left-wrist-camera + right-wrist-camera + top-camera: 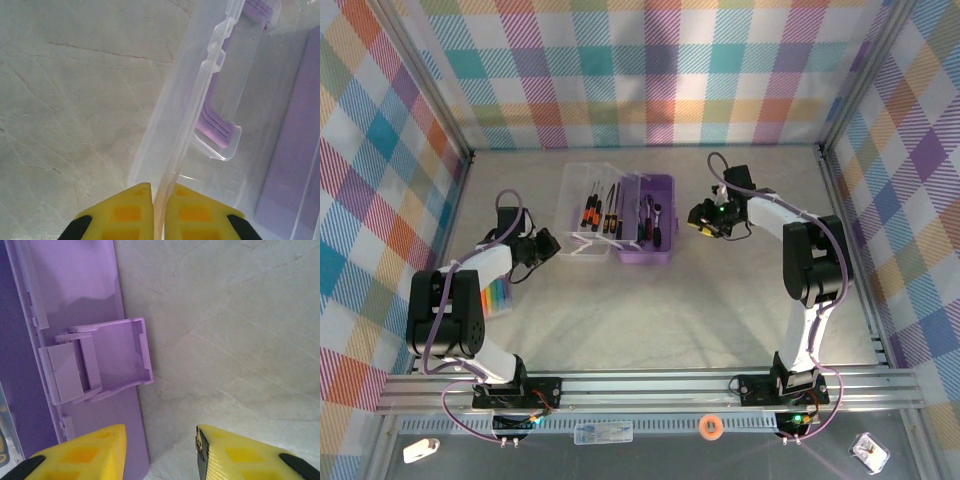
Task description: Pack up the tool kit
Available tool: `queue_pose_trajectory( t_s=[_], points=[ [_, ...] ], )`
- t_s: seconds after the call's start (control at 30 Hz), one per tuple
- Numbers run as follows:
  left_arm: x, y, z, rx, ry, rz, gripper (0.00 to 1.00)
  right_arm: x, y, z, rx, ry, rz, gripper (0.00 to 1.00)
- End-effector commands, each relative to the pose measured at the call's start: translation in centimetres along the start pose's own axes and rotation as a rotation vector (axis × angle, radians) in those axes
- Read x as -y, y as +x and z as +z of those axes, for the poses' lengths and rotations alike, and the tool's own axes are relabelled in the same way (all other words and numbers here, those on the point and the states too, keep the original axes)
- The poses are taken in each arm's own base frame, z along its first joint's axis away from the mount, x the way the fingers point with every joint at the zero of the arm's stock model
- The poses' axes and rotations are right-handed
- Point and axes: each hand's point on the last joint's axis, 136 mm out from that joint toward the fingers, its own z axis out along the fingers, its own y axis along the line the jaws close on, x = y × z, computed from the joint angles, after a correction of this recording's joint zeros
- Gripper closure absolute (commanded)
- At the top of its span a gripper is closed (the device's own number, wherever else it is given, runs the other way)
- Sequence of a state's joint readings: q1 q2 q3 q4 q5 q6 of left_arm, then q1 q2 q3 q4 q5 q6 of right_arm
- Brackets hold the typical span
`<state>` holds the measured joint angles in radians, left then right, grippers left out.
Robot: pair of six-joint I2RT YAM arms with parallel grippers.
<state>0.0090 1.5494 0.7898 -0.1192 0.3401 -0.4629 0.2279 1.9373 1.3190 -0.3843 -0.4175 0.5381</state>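
While plaid walls (650, 70) surround, pale tabletop (650, 310) holds the case (645, 257).

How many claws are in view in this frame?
2. The left claw is shut on the left edge of the clear lid. The right claw is open at the right side of the purple case. None hidden.

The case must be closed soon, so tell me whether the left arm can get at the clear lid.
Probably yes: the left end effector looks closed on the rim of the clear lid, and nothing stands between them.
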Motion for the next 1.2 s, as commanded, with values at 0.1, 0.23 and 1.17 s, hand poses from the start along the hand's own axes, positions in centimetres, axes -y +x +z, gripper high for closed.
queue_pose_trajectory(
  t_s=[0.1, 0.23, 1.17],
  points=[
    [-0.4, 0.4, 1.0, 0.007, -0.005, 0.014, 1.0, -0.3, -0.1, 0.7, -0.025, -0.043, 0.027, 0.58],
    [0.7, 0.8, -0.1, 0.027, 0.006, 0.034, 1.0, -0.3, -0.2, 0.4, -0.019, -0.038, 0.018, 0.58],
    [1.8, -2.2, -4.7, 0.152, -0.069, 0.03, 0.59, -0.9, -0.9, -1.3, 0.008, -0.007, -0.031, 0.57]
  ],
)
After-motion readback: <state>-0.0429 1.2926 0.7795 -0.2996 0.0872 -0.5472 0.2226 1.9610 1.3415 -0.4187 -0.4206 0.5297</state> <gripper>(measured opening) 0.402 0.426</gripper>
